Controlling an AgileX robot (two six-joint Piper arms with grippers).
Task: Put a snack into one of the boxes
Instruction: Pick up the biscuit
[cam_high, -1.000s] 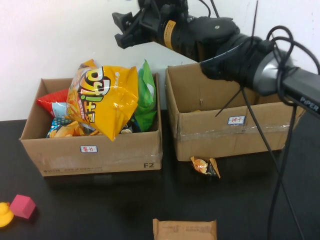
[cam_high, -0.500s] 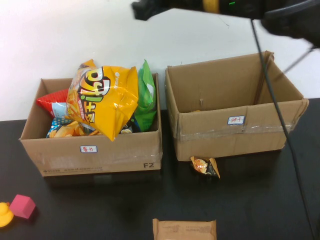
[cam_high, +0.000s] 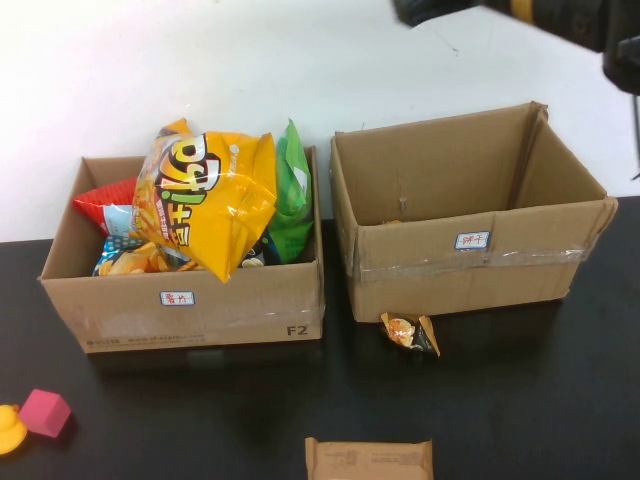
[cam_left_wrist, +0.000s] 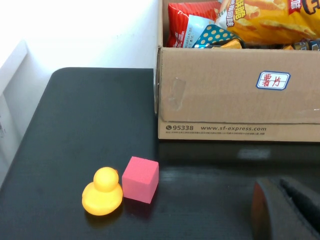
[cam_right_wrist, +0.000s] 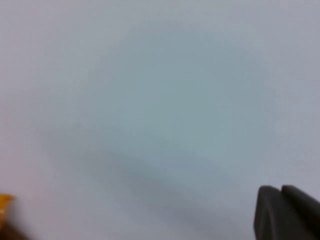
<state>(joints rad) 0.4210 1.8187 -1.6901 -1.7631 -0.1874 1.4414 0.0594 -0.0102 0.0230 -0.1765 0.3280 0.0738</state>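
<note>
I'm looking down from the high view and seeing only a dark piece of the right gripper (cam_high: 420, 10) poking in at the top edge, high above the right box (cam_high: 470, 265) and well clear of everything on the table (cam_high: 200, 400); I cannot tell how its fingers are set. Its wrist camera is giving me blank wall with a black fingertip (cam_right_wrist: 285, 212) in the corner. The left gripper (cam_left_wrist: 287, 210) is showing only in its own wrist view, low over the table, and I cannot tell its state either. Just ahead of it the duck (cam_left_wrist: 102, 192) and pink cube (cam_left_wrist: 141, 179) are sitting touching, with the left box (cam_left_wrist: 235, 100) beyond. From above, that box is overflowing with a yellow chip bag (cam_high: 205, 200). The small snack (cam_high: 410, 333) is lying on the table against the right box's front, far below the right gripper.
</note>
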